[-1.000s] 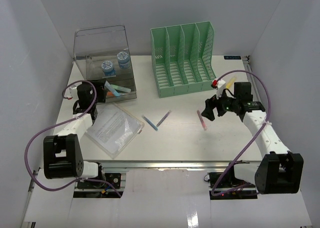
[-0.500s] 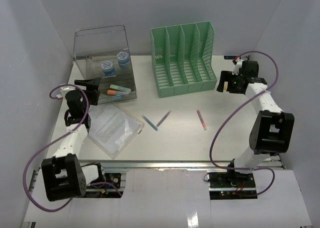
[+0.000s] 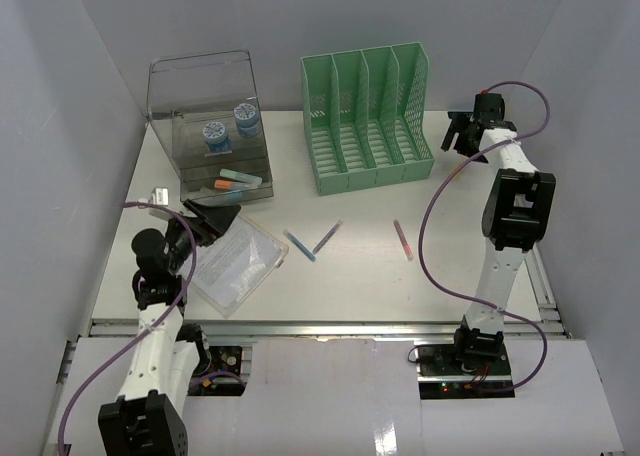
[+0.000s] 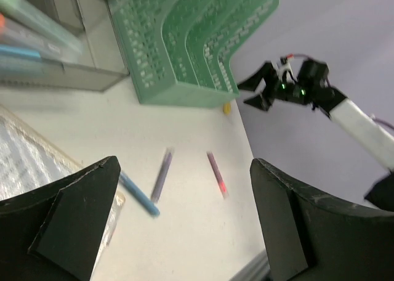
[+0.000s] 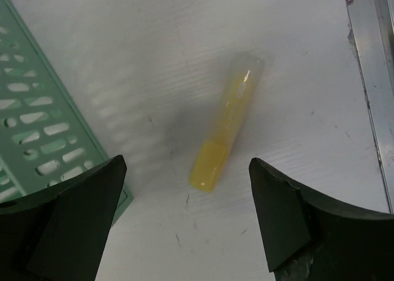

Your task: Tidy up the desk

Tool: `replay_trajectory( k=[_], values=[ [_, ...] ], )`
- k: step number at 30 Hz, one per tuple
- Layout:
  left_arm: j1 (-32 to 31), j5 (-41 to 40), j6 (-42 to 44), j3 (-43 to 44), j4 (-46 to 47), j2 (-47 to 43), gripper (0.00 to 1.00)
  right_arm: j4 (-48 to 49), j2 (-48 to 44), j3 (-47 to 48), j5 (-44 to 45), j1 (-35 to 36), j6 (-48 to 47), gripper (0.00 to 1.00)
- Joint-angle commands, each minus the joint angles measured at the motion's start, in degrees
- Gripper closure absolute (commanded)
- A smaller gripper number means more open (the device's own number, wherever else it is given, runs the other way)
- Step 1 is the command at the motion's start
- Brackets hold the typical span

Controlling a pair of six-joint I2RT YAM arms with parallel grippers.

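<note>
— White desk (image 3: 350,281): where is it, and what stands on it?
— It fills the floor of the enclosure, with a metal rail along the near edge. At the far side stand a green file rack (image 3: 365,116), centre, and a clear drawer box (image 3: 212,126), left. Small items lie in the box's lower tray.
— Arm poses?
— Right arm: reared up and reaching to the far right corner. The right gripper (image 3: 458,138) is just beside the rack's right end, pointing down, jaws wide apart, nothing between them. Left arm: upright over the near-left edge. The left gripper (image 3: 212,219) is raised above the far corner of a plastic document sleeve (image 3: 235,261), jaws fully spread, holding nothing.
— What do the wrist views add?
— Only the right wrist view shows clearly a yellow highlighter (image 5: 226,129) lying on the desk below the spread fingers, near the rack's corner. Overhead, the gripper partly hides it. The left wrist view looks across the desk to the right arm.
— Smaller items?
— Three pens lie mid-desk. The blue pen (image 3: 299,245) and purple pen (image 3: 327,237) form a V near the sleeve. The pink pen (image 3: 403,239) lies well apart to their right.
</note>
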Motion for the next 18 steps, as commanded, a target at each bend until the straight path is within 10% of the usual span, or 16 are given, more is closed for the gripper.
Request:
replay_trajectory(
  k=[1,18],
  values=[
    [0.1,10.7,2.9,-4.2,-5.0,-7.1,0.02,-1.8,5.3,6.8,0.9,-0.6,3.1,0.18],
    [0.0,15.2,1.5,-6.6,-10.1,-13.2,0.02,-4.4,6.9,2.5,-0.7,-1.0,3.5,0.42]
  ],
)
